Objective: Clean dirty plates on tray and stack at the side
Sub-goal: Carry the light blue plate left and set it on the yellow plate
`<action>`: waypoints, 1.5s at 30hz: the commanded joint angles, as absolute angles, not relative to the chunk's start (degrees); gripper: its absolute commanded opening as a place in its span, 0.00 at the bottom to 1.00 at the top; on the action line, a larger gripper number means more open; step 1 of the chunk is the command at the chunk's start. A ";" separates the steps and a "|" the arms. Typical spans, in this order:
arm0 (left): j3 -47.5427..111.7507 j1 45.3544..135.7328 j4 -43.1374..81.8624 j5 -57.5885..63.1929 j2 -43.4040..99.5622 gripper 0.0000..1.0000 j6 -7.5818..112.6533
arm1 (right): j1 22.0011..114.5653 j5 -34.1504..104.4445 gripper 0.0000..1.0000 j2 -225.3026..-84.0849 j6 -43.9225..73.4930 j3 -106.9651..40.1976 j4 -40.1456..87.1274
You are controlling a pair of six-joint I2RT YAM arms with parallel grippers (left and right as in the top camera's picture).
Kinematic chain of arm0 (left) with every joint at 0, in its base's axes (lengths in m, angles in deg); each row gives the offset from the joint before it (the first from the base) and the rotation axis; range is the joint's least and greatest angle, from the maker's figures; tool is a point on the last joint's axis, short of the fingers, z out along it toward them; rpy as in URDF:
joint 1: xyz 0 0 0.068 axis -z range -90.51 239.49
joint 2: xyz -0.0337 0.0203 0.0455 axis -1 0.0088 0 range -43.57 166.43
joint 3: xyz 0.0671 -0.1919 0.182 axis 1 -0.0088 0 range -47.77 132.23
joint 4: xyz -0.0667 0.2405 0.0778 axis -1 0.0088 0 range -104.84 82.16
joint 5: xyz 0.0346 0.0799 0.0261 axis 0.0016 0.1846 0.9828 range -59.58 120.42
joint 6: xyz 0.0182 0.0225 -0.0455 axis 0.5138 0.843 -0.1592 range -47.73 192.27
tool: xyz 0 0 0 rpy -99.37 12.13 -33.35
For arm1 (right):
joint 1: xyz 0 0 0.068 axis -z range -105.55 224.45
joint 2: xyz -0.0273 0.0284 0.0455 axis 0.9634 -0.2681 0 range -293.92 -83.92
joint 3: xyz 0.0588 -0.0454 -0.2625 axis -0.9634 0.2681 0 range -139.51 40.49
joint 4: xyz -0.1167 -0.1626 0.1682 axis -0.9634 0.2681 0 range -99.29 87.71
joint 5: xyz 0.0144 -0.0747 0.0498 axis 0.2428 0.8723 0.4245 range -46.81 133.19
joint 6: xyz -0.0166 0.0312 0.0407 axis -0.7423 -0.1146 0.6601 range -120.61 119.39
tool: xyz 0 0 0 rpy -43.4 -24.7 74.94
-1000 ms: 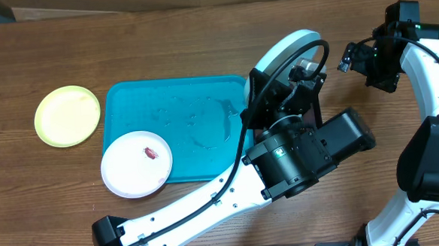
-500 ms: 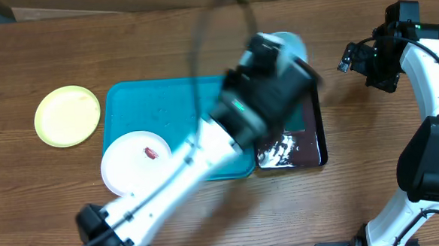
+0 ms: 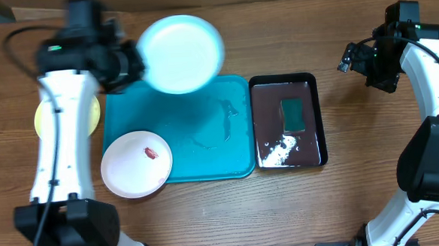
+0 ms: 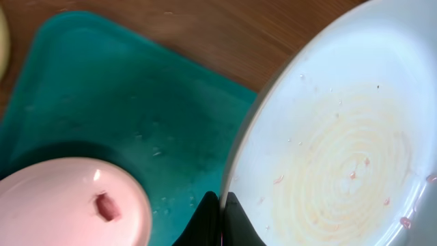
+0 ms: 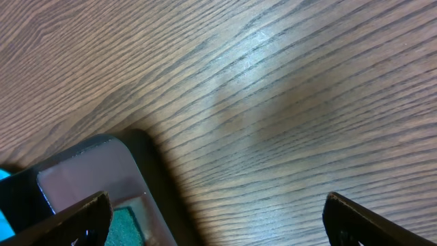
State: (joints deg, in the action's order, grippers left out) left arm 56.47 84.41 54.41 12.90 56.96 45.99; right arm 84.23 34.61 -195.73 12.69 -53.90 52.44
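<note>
The brown wood-grain table (image 3: 231, 205) fills nearly the whole overhead view, its grain running left to right; only a pale strip shows along the far edge, and nothing else of the room can be made out; in the right wrist view the wood carries a soft sheen of reflected light.

A turquoise rectangular plastic tray (image 3: 206, 154) lies left of centre, with water droplets on its floor. A white round plate (image 3: 132, 173) with a small red smear sits on the tray's near-left corner and overhangs the rim. A yellow-green round plate (image 3: 92, 114) lies on the bare wood just left of the tray, mostly hidden by the left arm.

The left tool (image 4: 220, 205) is closed tight on the rim of a pale blue round plate (image 3: 180, 53), holding it in the air over the tray's far rim and the wood beyond; the wrist view shows faint pinkish specks and ring-shaped streaks on its face.

Just right of the tray sits a glossy black rectangular tray (image 3: 268, 113) holding a green sponge (image 3: 293, 113) and showing a white glare (image 3: 280, 151).

The right tool (image 5: 217, 208) hangs over the wood beyond that tray's far-right corner, jaws wide and holding nothing.
</note>
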 commanded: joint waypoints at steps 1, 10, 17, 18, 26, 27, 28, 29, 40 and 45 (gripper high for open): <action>55.58 76.50 56.16 8.40 56.50 0.04 45.22 | 84.60 34.50 1.00 -195.10 12.91 -53.74 52.31; 53.59 61.53 58.37 29.80 56.50 0.04 37.18 | 84.60 34.50 1.00 -195.10 12.91 -53.77 52.31; 46.05 57.14 54.06 41.47 56.50 0.04 31.43 | 84.60 34.52 1.00 -195.10 12.91 -53.74 52.31; 44.34 56.85 52.60 41.90 56.50 0.04 31.30 | 84.60 34.50 1.00 -195.10 12.91 -53.74 52.31; 35.21 55.58 41.84 42.04 56.50 0.04 31.32 | 84.60 34.50 1.00 -195.10 12.91 -53.74 52.31; 34.66 55.58 40.90 42.06 56.50 0.04 31.35 | 84.60 34.50 1.00 -195.10 12.91 -53.74 52.31; 33.92 55.58 39.63 42.06 56.50 0.05 31.32 | 84.60 34.50 1.00 -195.10 12.91 -53.74 52.31; 33.26 55.61 38.50 42.06 56.50 0.04 31.35 | 84.60 34.50 1.00 -195.10 12.91 -53.74 52.31; 22.79 55.61 23.18 42.89 56.50 0.04 31.56 | 84.60 34.50 1.00 -195.10 12.91 -53.74 52.31; 19.91 55.67 17.97 42.45 56.50 0.04 31.56 | 84.60 34.50 1.00 -195.10 12.91 -53.74 52.31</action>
State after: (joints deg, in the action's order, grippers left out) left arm 21.42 55.95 19.83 41.82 56.96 32.09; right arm 84.21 34.59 -195.73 12.71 -53.90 52.44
